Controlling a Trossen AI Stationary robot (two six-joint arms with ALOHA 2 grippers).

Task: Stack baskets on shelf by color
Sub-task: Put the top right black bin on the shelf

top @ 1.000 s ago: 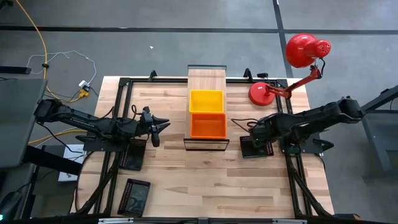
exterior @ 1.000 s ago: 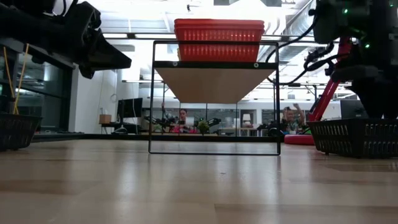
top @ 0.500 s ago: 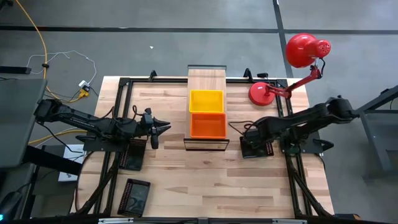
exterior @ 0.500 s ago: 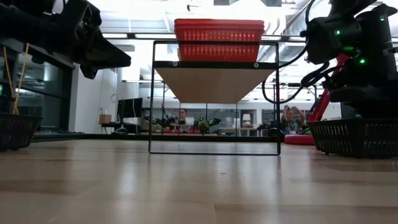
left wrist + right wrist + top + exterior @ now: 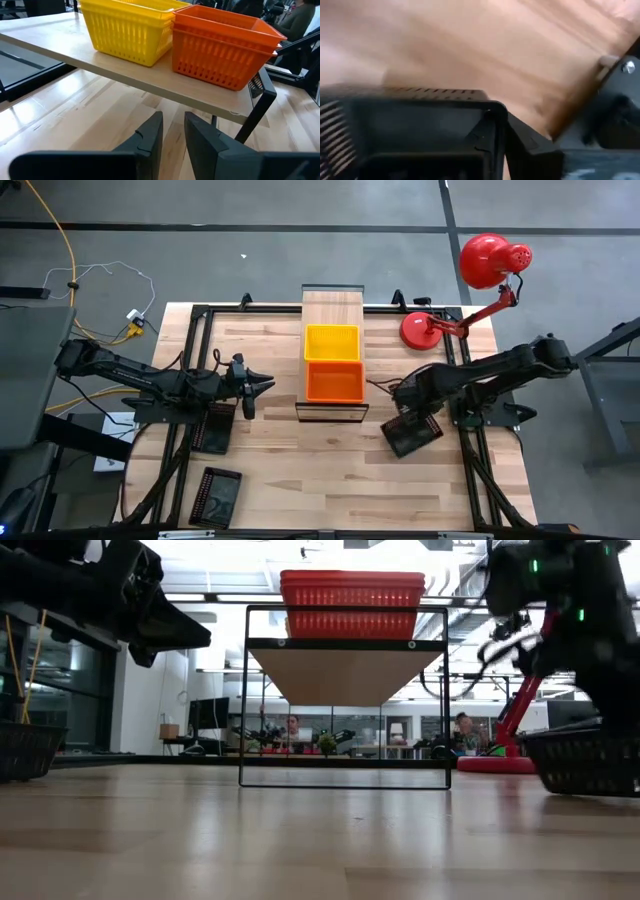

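The shelf [image 5: 332, 308] stands mid-table with a yellow basket [image 5: 331, 342] and an orange basket [image 5: 334, 381] side by side on its plank; the left wrist view shows the yellow basket [image 5: 130, 30] and the orange one [image 5: 220, 45]. My right gripper [image 5: 403, 402] is shut on a black basket [image 5: 414, 434] right of the shelf. My left gripper [image 5: 172, 135] hovers left of the shelf, pointing at it, narrowly open and holding nothing. Two more black baskets [image 5: 214, 427] [image 5: 218, 495] rest on the table near the left arm. My right gripper pinches the black basket's rim near a corner [image 5: 485, 112], at the basket's far right end, one finger [image 5: 520, 145] outside the wall. The fingers come from above, pointing down. The basket sits askew below them; whether its bottom is clear of the table I cannot tell.
A red desk lamp [image 5: 488, 265] stands on its base [image 5: 425, 330] at the far right corner. Dark frame rails [image 5: 190, 380] run along the table's sides. Bare wood lies in front of the shelf [image 5: 330, 470]. People sit in the room beyond [image 5: 462, 730].
My right gripper has moved a little toward the table's near edge and taken hold of the black basket. The basket has turned askew and swung toward the table's near edge, its far right end staying under the gripper.
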